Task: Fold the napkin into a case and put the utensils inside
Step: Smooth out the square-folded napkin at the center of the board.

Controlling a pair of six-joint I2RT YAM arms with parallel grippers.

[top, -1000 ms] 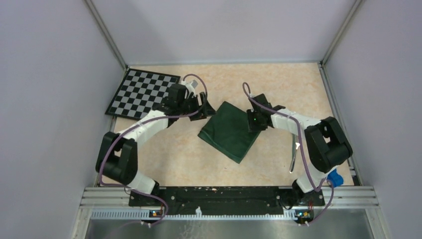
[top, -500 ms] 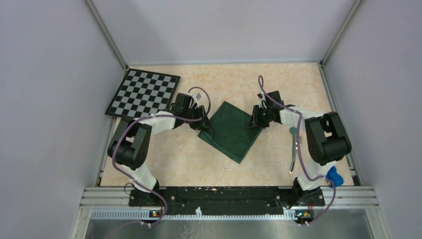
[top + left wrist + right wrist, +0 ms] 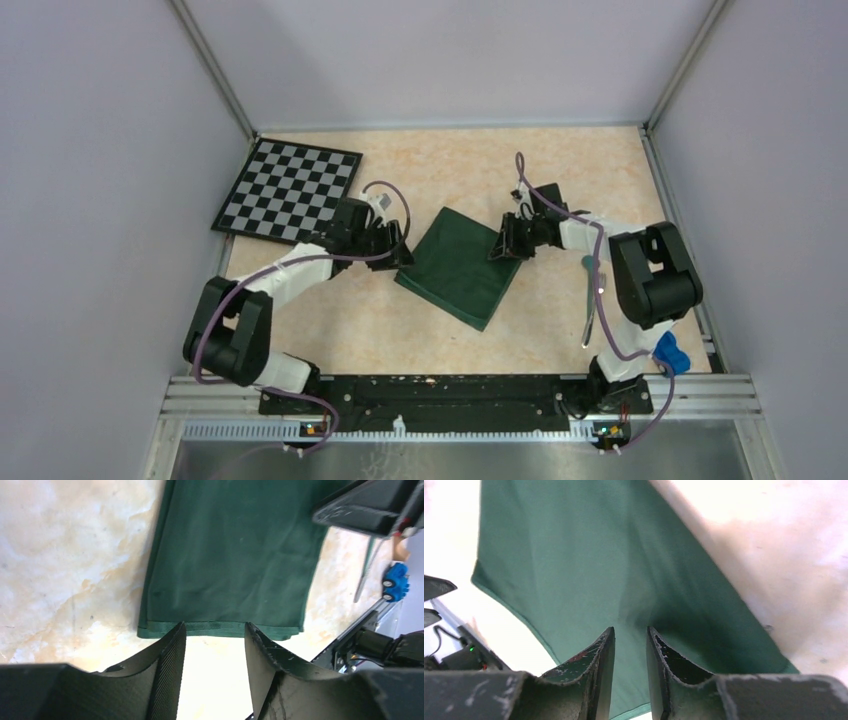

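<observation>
Napkin (image 3: 458, 265), folded to a dark green rectangle, is lying flat near the middle of the table (image 3: 400, 320), turned at an angle to its edges. The left claw (image 3: 215, 627) is hovering at the napkin's left corner, jaws open, with bare table showing between them and the hem just beyond the tips. The right claw (image 3: 630, 630) is hanging over the cloth's far right corner; its jaws are standing slightly apart, but I cannot tell if they are pinching cloth. The utensils (image 3: 590, 325) are lying near the table's right edge, well apart from the napkin. A blue toy car (image 3: 671, 353) is sitting at the near right corner.
</observation>
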